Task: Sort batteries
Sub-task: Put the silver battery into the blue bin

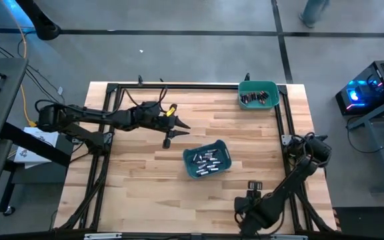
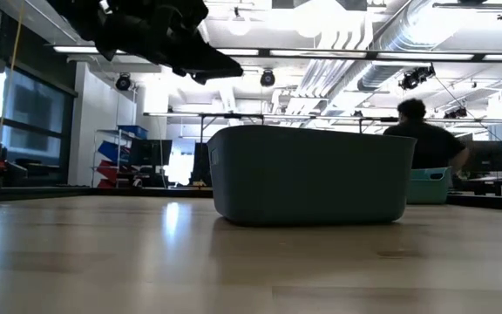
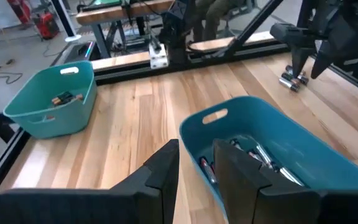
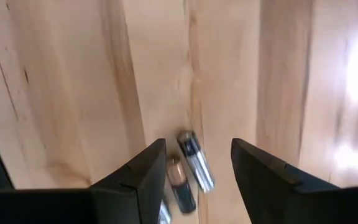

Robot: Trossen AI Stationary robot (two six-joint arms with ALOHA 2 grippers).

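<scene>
A teal bin (image 1: 207, 159) at the table's middle holds several silvery batteries (image 3: 253, 155). A second teal bin (image 1: 257, 95) at the far right corner holds dark batteries (image 3: 64, 98). My left gripper (image 3: 196, 171) hovers open behind the middle bin's left end, pointing right past its far side, with nothing between its fingers. It shows high up in the low view as the left gripper (image 2: 181, 48). My right gripper (image 4: 194, 177) points down, open, near the front edge. Two loose batteries (image 4: 188, 168) lie on the wood under the gap between its fingers.
A black frame (image 1: 282, 113) runs along the table's edges. Bare wood (image 1: 139, 180) lies to the left of the middle bin. A person (image 2: 425, 139) sits at a desk in the room beyond the far edge.
</scene>
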